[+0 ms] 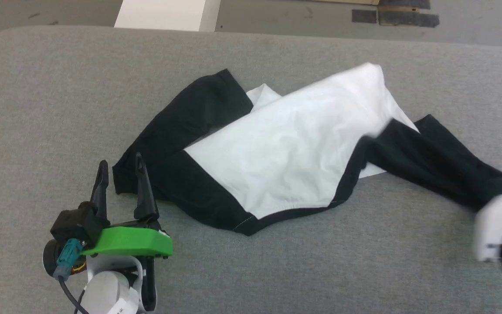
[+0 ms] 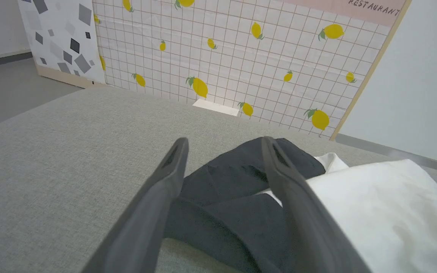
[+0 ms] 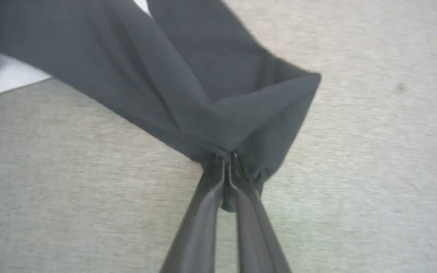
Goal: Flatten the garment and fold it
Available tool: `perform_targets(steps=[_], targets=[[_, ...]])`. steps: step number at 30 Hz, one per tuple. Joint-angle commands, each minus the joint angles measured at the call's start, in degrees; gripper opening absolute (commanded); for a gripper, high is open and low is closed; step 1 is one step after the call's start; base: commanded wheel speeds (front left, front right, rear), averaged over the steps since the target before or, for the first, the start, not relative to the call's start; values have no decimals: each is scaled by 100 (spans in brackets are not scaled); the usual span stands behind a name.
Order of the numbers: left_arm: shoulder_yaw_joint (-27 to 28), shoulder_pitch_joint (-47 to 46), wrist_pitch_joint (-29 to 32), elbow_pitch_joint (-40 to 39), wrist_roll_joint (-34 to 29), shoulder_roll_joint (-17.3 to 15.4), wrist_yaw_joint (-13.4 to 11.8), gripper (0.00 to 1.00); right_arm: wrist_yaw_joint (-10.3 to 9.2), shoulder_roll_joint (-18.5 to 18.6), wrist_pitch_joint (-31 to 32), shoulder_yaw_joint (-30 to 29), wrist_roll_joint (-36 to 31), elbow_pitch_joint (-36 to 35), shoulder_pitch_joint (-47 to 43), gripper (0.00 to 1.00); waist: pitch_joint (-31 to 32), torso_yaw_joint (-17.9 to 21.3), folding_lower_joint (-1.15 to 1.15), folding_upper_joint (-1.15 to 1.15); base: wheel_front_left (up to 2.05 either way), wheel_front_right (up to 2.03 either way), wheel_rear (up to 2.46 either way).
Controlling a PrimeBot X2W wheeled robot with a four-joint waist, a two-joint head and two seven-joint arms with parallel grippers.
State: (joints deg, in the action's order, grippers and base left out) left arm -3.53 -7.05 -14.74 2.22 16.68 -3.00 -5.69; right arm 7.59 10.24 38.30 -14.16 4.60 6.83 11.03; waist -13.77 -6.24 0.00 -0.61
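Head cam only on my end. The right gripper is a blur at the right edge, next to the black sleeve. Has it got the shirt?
Observer: Yes. In the right wrist view the right gripper is shut, with the end of the black sleeve pinched between its fingertips.
Operator: Clean grab or a bunch?
Observer: A bunch. The cloth gathers into creases at the tips and fans out away from them, with the cuff edge folded over beside the pinch.
Operator: And the left side, up close?
Observer: In the left wrist view the left gripper is open, with the other black sleeve lying between its fingers. I can't tell whether it touches the cloth.
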Motion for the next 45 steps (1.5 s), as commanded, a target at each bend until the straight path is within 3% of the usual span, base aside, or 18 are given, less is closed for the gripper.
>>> perform_targets(steps=[1, 7, 14, 15, 16, 21, 29, 34, 45], targets=[[17, 26, -26, 2, -4, 13, -28, 100, -10, 99, 4, -255, -47, -111, -80, 0, 98, 83, 0, 61, 0, 0, 0], [58, 90, -26, 11, -54, 13, 28, 100, -10, 551, -72, -1437, -323, -297, -112, 0, 168, 168, 0, 61, 0, 0, 0], [74, 51, -26, 39, -134, 13, 109, 100, -10, 656, -194, -1558, -235, 294, 117, 0, 83, 194, 0, 61, 0, 0, 0], [57, 41, -26, 51, -134, 13, 123, 100, -10, 638, -288, -1510, -212, 385, 149, 37, 66, 190, 0, 61, 0, 0, 0], [42, 33, -26, 66, -144, 13, 135, 100, -10, 606, -388, -1497, -195, 456, 170, 100, 59, 184, 0, 61, 0, 0, 0], [-19, 20, -26, 162, -158, 13, 179, 100, -10, 274, -1308, -1458, -155, 506, 148, 100, 133, 142, 0, 61, 0, 0, 0], [-180, 134, -26, 461, -117, 13, 199, 100, -10, -478, -3145, -841, 141, -429, -627, 100, 369, 238, 0, 61, 0, 0, 0], [-472, 98, 345, 911, -104, 13, 151, 100, -10, -684, -3349, -295, 360, -735, -1174, 100, 378, 392, 0, 61, 0, 0, 0], [-581, -630, 2199, 1733, -148, -240, -213, 100, -10, -735, -3283, 321, 786, -1092, -1428, 100, 216, 692, 0, 61, 0, 0, 0]])
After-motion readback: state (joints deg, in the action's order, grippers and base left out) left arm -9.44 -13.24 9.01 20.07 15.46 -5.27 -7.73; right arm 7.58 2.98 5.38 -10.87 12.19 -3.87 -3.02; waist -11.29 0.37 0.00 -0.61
